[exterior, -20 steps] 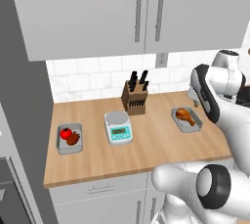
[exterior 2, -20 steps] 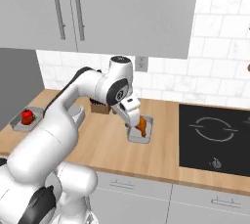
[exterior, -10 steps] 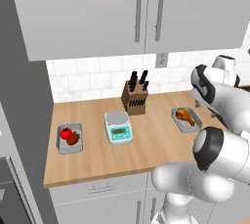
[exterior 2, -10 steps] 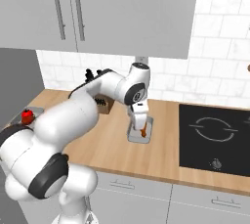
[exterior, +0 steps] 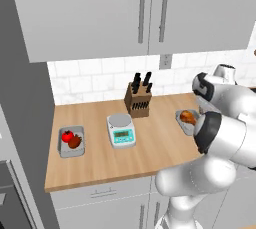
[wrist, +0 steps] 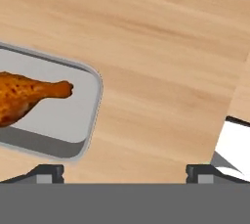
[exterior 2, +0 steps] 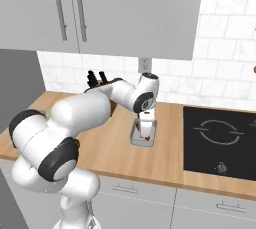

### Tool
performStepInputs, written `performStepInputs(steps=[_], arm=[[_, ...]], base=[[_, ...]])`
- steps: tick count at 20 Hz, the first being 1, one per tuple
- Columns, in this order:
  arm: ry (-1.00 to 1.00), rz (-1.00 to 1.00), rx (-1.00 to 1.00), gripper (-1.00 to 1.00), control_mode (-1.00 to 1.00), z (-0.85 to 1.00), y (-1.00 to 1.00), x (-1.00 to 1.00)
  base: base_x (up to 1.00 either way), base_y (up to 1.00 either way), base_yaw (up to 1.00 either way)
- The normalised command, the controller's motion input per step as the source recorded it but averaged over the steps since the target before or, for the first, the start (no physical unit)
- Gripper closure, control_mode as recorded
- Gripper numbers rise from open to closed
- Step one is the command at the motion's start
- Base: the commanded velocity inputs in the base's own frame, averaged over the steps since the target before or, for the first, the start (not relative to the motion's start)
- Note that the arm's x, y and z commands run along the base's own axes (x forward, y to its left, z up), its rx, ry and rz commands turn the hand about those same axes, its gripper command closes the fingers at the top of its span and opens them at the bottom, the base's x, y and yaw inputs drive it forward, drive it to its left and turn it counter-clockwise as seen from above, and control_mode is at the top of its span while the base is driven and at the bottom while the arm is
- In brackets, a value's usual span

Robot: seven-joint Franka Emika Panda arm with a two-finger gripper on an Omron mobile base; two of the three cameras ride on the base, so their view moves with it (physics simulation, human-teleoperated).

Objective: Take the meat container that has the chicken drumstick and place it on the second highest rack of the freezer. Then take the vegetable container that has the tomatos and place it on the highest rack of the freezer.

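The meat container (exterior 2: 142, 138), a shallow grey tray, lies on the wooden counter with the chicken drumstick (exterior 2: 146, 135) in it. My gripper (exterior 2: 145, 126) hangs just above it, pointing down. In the hand view the tray (wrist: 73, 120) and drumstick (wrist: 27, 93) sit to the left. The gripper (wrist: 124, 173) is open, and only bare counter lies between its fingertips (wrist: 46, 171). From the left base view, the arm partly covers the meat container (exterior: 184, 119). The vegetable container (exterior: 71, 141) with two tomatos (exterior: 67, 136) rests at the counter's left end. The freezer and its racks are out of view.
A kitchen scale (exterior: 121, 130) and a knife block (exterior: 139, 99) stand between the two containers. A black cooktop (exterior 2: 220, 140) lies to the right of the meat container. Wall cabinets (exterior: 145, 13) hang overhead. A tall grey panel (exterior: 22, 113) bounds the counter's left end.
The arm has swung its elbow forward and the hand has shifted slightly right over the meat container. The jaws stay open and the containers have not moved.
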Motion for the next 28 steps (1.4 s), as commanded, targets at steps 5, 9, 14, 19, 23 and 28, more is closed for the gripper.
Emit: performStepInputs(steps=[5,9,14,19,23,28], arm=[[0.0,-0.03,-0.01,-1.0,-1.0,-0.41,0.0,0.23],[0.0,0.0,-0.04,-1.0,-1.0,-0.53,0.0,0.06],[0.0,-0.01,-0.02,-1.0,-1.0,-0.43,0.0,0.0],[0.0,0.0,0.0,-1.0,-1.0,-0.28,0.0,0.0],[0.0,0.0,0.0,-1.0,-1.0,-0.17,0.0,0.09],[0.02,0.0,0.0,-1.0,-1.0,-0.01,0.0,0.18]], base=[[0.0,0.0,0.0],[0.0,0.0,0.0],[0.0,0.0,0.0],[0.0,0.0,0.0],[0.0,0.0,0.0],[0.0,0.0,0.0]])
